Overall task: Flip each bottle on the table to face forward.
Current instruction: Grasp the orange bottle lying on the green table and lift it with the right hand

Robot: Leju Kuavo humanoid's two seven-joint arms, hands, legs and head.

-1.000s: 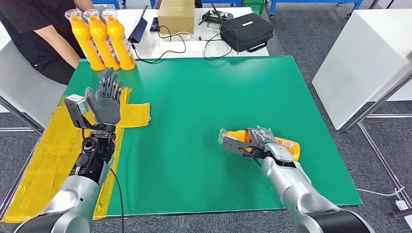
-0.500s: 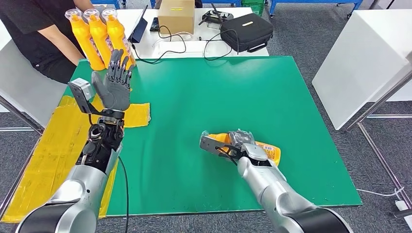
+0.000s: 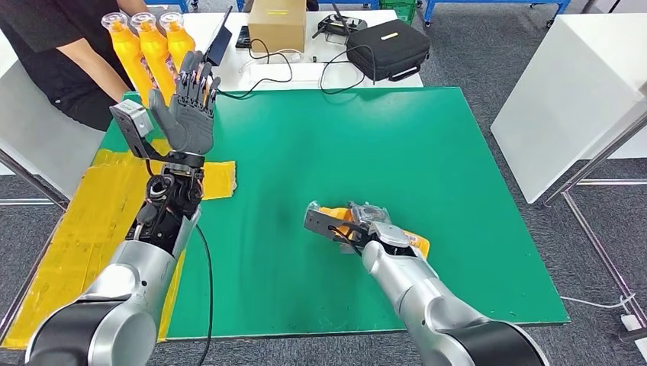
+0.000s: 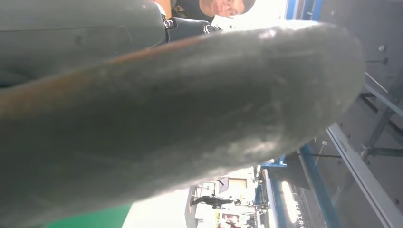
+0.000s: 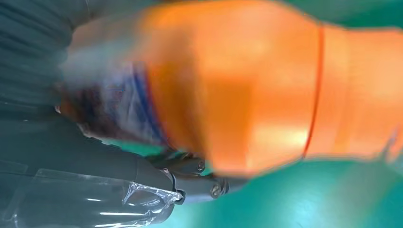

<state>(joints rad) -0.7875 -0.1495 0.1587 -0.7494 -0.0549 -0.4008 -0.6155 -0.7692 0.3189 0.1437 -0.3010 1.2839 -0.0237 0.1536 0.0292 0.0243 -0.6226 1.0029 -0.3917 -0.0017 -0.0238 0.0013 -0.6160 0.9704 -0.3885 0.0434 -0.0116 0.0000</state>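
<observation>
You are gripping the lying orange bottle (image 3: 381,229) in your right hand (image 3: 365,226) at lower centre of the green tabletop (image 3: 366,145), while your spread, empty left hand (image 3: 185,114) is held up clear of the three standing bottles (image 3: 152,49) at upper left.

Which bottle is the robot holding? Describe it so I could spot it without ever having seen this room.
Start with the big green table. Near its front edge, right of the middle, the robot's right hand grips an orange bottle. It lies on its side by itself, whereas the three other orange bottles stand upright in a row at the far left corner, behind the raised left hand.
</observation>
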